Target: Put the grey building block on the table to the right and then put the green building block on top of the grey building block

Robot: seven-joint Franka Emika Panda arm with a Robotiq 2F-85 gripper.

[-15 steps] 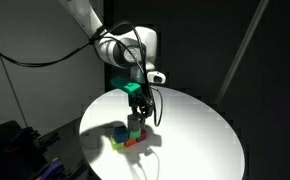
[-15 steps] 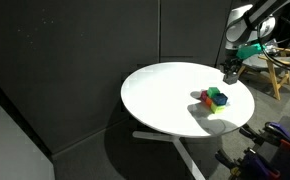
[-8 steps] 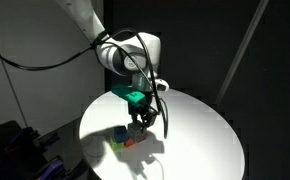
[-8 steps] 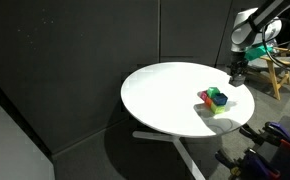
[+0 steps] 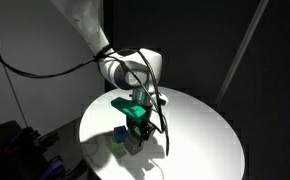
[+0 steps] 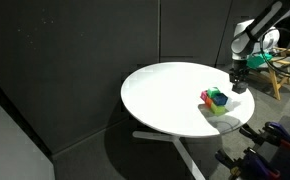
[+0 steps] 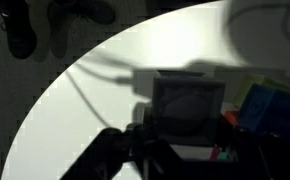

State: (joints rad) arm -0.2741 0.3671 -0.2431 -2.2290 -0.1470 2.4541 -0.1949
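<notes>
The grey building block (image 7: 188, 104) sits at the middle of the wrist view, in shadow, held above the white table (image 7: 80, 95). My gripper (image 7: 185, 136) stands low over it, with the jaws on either side of it and closed on it. In an exterior view the gripper (image 5: 137, 137) is in the air, higher than the block cluster. The green building block (image 6: 216, 96) shows in an exterior view on top of the cluster, with the gripper (image 6: 237, 86) just behind it. The grey block shows in an exterior view, just below the gripper.
A dark blue cube (image 7: 277, 105) lies right of the grey block. A paler yellowish-green cube (image 5: 115, 144) lies at the cluster's near side. The cluster sits near the table's edge (image 6: 230, 118). A wooden frame (image 6: 276, 68) stands beyond the table. Dark curtains surround the scene.
My gripper has come down from above the cluster towards the level of the blocks, and now covers part of the cluster in an exterior view. The grey block has moved with the gripper; the other blocks have not moved.
</notes>
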